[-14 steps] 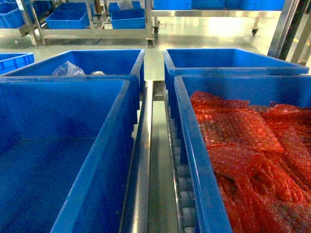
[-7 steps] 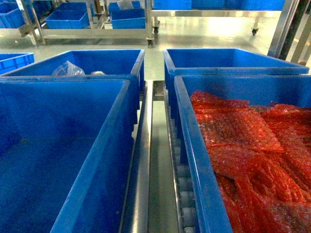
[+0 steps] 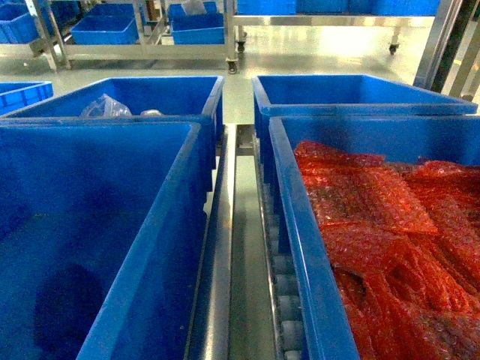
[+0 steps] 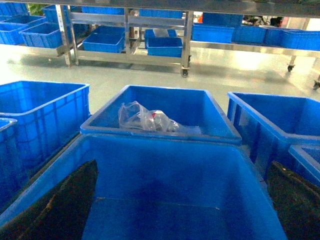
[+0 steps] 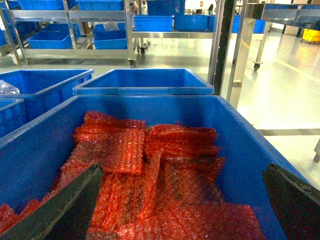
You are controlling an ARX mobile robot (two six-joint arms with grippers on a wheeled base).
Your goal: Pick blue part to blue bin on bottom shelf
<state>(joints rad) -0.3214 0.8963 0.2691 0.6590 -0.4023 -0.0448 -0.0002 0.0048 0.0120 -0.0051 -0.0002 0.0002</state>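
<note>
Blue bin (image 4: 165, 200) directly under left pincer (image 4: 182, 210), spread wide, holding nothing

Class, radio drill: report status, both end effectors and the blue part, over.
Left end effector open over left bin. Right end effector open over red packets. Blue part not in view.

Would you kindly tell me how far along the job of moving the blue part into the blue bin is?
Done: nothing that shows; the near left bin looks empty. In hand: nothing. The left gripper hangs open over that bin, and the right gripper is open over the red bubble-wrap bags. Left: everything, and no blue part is in view.
</note>
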